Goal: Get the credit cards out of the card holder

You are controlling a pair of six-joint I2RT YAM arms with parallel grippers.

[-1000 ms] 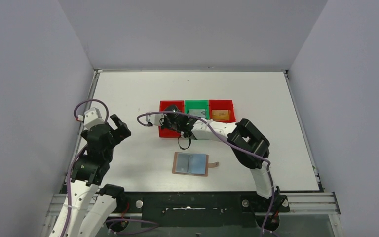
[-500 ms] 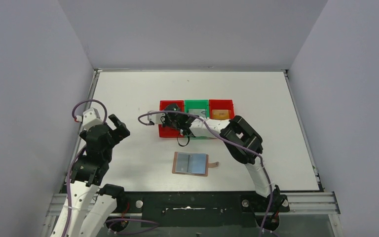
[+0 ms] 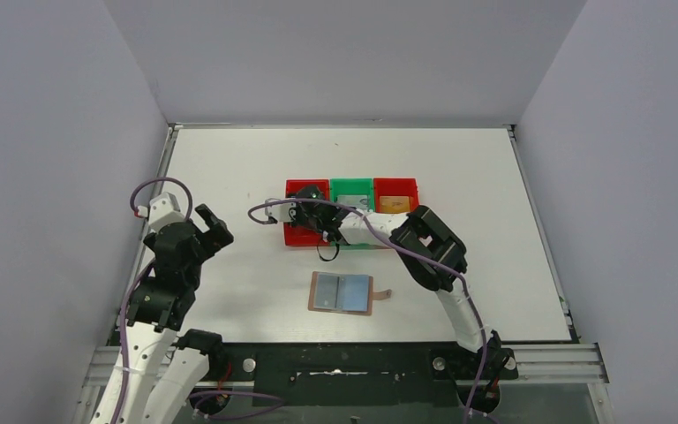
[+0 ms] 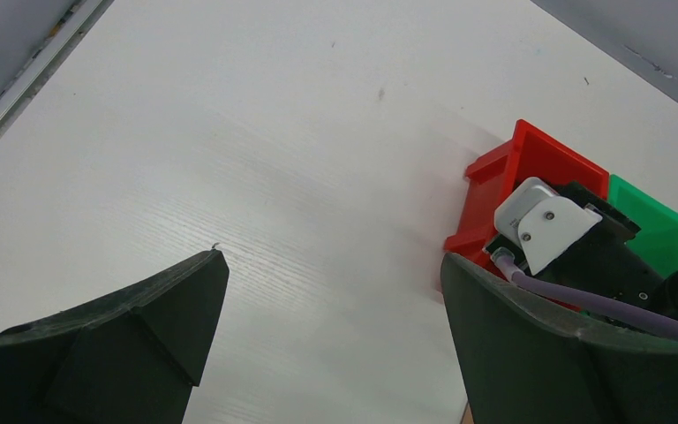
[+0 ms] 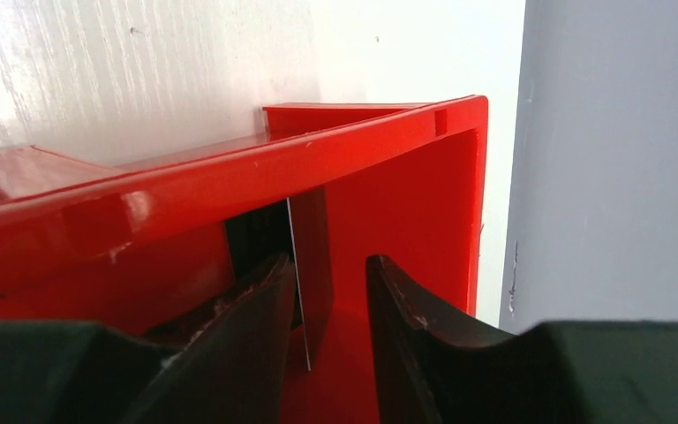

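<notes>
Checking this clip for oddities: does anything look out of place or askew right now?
Yes: in the left red bin, a card stands on its edge between the parted fingers of the right hand rather than lying flat. The card holder lies open and flat; nothing else stands out.

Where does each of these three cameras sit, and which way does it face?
Top external: high behind the arm bases, looking down on the white table; left arm, right arm, an open tan leather wallet and red and green plastic bins show.
Left wrist: on the left gripper, facing across the table; its two black fingers show.
Right wrist: on the right gripper, facing into the left-end red bin; its parted fingers flank a thin upright card.
Shared: top and left wrist both show the right gripper in that bin.
</notes>
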